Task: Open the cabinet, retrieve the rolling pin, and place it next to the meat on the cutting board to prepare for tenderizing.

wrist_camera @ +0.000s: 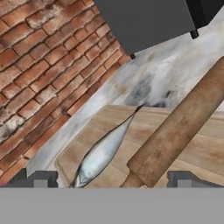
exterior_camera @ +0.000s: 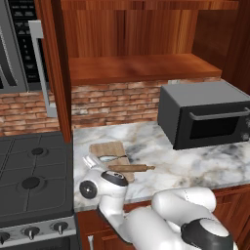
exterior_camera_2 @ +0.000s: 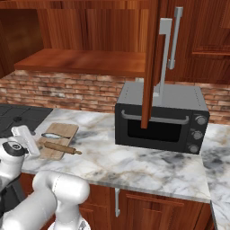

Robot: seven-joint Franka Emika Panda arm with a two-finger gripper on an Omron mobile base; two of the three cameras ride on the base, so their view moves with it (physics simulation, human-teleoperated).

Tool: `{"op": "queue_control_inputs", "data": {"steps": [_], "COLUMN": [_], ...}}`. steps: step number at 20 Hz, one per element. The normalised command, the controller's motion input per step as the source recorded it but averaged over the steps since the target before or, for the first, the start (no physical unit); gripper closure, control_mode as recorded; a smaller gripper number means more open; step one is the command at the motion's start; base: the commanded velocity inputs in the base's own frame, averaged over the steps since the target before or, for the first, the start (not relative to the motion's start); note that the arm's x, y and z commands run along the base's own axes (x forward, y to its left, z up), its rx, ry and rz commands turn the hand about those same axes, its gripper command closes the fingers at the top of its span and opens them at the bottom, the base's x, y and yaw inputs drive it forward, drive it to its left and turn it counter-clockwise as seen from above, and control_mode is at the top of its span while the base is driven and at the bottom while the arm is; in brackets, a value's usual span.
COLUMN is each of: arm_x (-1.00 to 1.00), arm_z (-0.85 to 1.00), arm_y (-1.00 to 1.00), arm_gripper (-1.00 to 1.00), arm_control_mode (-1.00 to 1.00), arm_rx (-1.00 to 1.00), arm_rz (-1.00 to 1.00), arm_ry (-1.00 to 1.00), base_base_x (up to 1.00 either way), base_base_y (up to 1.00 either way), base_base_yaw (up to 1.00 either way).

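- Wooden, slender and light brown, rolling pin (wrist_camera: 177, 129) lies across light tan rectangular cutting board (exterior_camera: 108, 148), just beside small silvery-grey fish-shaped meat (wrist_camera: 103, 153); near handle end sits low between the fingertips in the hand view, far end overhangs the board's edge toward the marble in both base views.
- Two-finger gripper (wrist_camera: 111, 180) stands wide, holding nothing, just off the board's left side, toward the stove, with the pin's handle between the tips.
- Could nudge the pin on the way out: any sideways drift of a dark fingertip (wrist_camera: 186, 179) would catch the handle and set the cylinder rolling.
- Round and resting partly off the board, so likely to roll or tip onto white-grey marble counter (exterior_camera_2: 134, 166) and end up away from the meat, spoiling the placement.
- Could also brush the meat, which lies close to the other tip; a light piece like that would probably slide across the smooth grain.
- Reddish-brown wooden wall cabinet (exterior_camera: 141, 68) hangs open overhead, its door (exterior_camera_2: 150, 63) with long silver bar handle (exterior_camera_2: 165, 49) jutting out edge-on in front of dark grey microwave (exterior_camera_2: 161, 117); a high or wide retreat of the arm risks striking that door edge.
- Safest judged as a straight lift clear of the handle before any swing.
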Motion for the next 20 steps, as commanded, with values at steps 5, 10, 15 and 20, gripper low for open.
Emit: {"op": "queue_control_inputs", "data": {"steps": [5,10,15,20], "arm_x": [-0.07,-0.23,-0.21,-0.18], "arm_z": [0.38,0.29,0.38,0.42], "arm_y": [0.12,0.16,0.18,0.13], "arm_gripper": [-1.0,-1.0,-1.0,-1.0], "arm_control_mode": [-1.0,-1.0,-1.0,-1.0], "arm_rx": [0.0,0.02,0.02,0.0], "arm_rz": [0.09,0.07,0.04,0.01], "arm_ry": [-0.07,-0.04,-0.03,-0.02], "base_base_x": [0.0,0.0,0.0,0.0], "base_base_y": [0.0,0.0,0.0,0.0], "base_base_yaw": [0.0,0.0,0.0,0.0]}}
